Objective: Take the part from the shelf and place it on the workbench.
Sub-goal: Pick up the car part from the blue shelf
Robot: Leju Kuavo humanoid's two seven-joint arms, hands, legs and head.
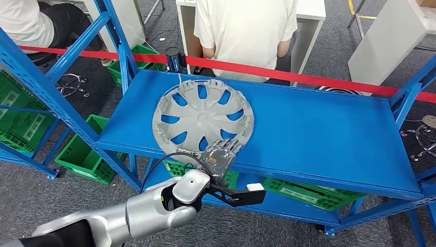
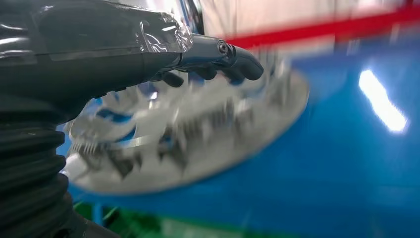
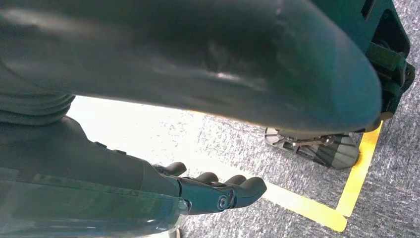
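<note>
The part is a silver hubcap [image 1: 203,119] lying flat on the left half of the blue shelf [image 1: 329,128]. My left hand [image 1: 221,154] reaches in from the shelf's front edge, its fingers spread over the hubcap's near rim. In the left wrist view the fingers [image 2: 233,57] stretch out just above the blurred hubcap [image 2: 198,144], not closed around it. My right hand [image 3: 208,191] hangs over the grey floor with its fingers loosely extended and nothing in it.
Red tape [image 1: 308,76] runs behind the shelf, with a person in a white shirt [image 1: 244,31] seated beyond it. Blue uprights [image 1: 51,87] frame the left side. Green crates [image 1: 85,154] sit on the floor and lower shelf. A yellow floor line [image 3: 307,208] lies below my right hand.
</note>
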